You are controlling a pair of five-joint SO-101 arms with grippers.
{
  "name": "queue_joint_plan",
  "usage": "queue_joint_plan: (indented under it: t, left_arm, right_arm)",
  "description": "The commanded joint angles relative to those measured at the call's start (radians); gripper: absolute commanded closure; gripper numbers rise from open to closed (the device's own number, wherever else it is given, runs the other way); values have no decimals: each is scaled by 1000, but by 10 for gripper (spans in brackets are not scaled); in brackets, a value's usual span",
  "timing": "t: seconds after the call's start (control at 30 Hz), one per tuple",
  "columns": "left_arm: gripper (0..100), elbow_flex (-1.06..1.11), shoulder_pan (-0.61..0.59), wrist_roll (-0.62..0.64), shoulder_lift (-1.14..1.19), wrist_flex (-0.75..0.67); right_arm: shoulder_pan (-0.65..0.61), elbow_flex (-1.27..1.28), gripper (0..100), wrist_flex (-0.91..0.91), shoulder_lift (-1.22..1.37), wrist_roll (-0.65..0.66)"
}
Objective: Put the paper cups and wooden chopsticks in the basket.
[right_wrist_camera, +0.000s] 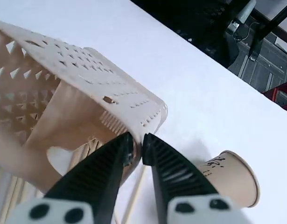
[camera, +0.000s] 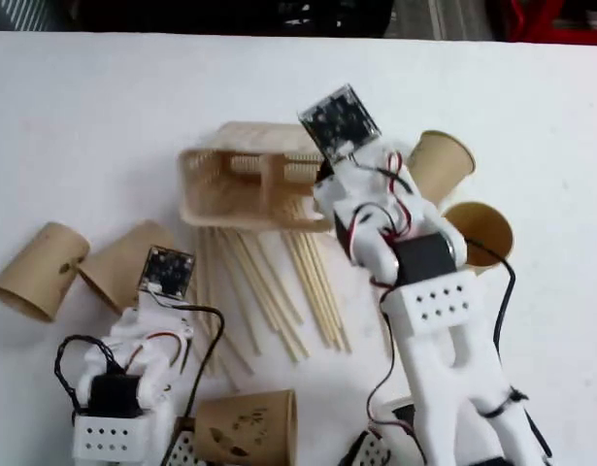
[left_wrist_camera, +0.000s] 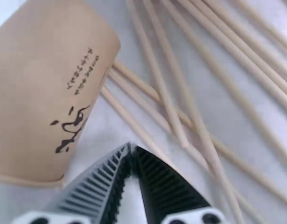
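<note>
Basket (right_wrist_camera: 87, 74) lies tipped on its side, right claw (right_wrist_camera: 137, 141) clamped on its rim. Looks like the righting step. Left claw (left_wrist_camera: 132, 148) closed and empty, paper cup (left_wrist_camera: 40, 84) beside it, chopsticks (left_wrist_camera: 157, 79) ahead. Next: stand basket upright.

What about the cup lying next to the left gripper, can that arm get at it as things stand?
Probably yes. The paper cup lies on its side right beside the left gripper, nothing between; but its jaws are shut and must open first.
</note>
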Motion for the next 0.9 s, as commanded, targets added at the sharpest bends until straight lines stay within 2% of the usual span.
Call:
queue_joint_plan:
  t: [0.0, 0.53, 0.87]
  left_arm:
    - [975, -3, 15, 11, -10, 3]
    - [975, -3, 15, 11, -10, 3]
    - [975, -3, 15, 11, -10, 3]
  right_arm:
    - [18, -164, 954, 45, 107, -9]
    - [148, -1048, 951, 383, 840, -9]
    - [156, -1587, 952, 588, 1162, -9]
